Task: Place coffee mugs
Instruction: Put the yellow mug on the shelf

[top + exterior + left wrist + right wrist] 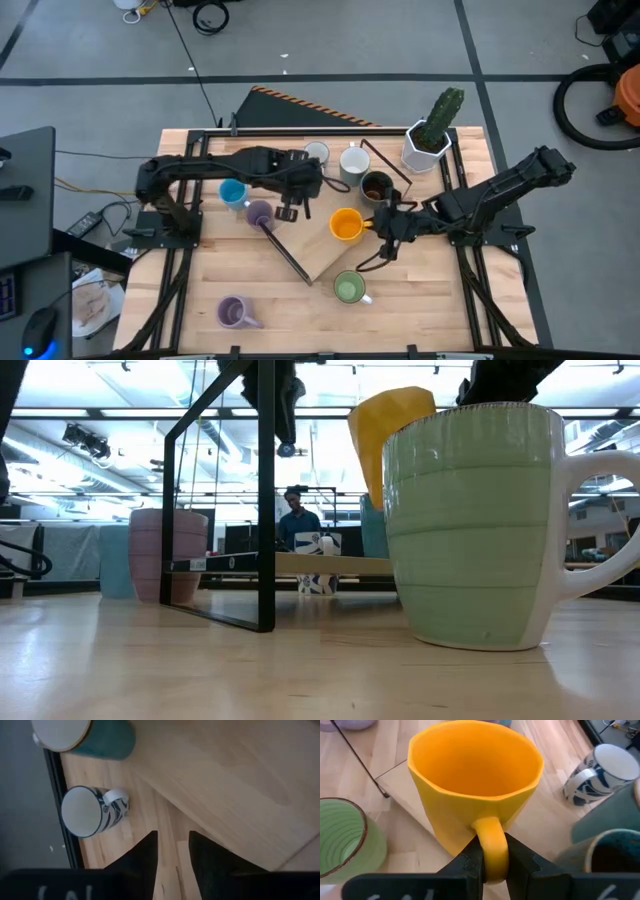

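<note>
The orange mug (pixel 346 224) hangs over the wooden shelf board (pixel 320 245); my right gripper (pixel 375 226) is shut on its handle. In the low view the orange mug (pixel 392 430) shows lifted and tilted behind the green mug (pixel 470 525). My left gripper (pixel 293 205) hovers open and empty over the board, next to a lilac mug (pixel 259 212) and the blue mug (pixel 232 192). The green mug (pixel 348 288) and a second lilac mug (pixel 233 312) stand on the table's near part. The dark brown mug (pixel 377 186) and two pale mugs (pixel 353 163), (pixel 316 153) stand at the far side. My right gripper (pixel 492 857) pinches the orange mug's handle (pixel 492 837) between its two fingers, one on each side of the loop. It comes from the table's right side. The mug (pixel 475 785) is lifted clear of the board, mouth up and tilted.
A black metal frame (pixel 285 250) carries the slanted shelf board. The white angular pot with a cactus (pixel 428 140) stands at the far right corner. In the left wrist view a white-and-blue mug (pixel 90 810) and a teal-sided mug (pixel 85 735) stand by the frame's bar.
</note>
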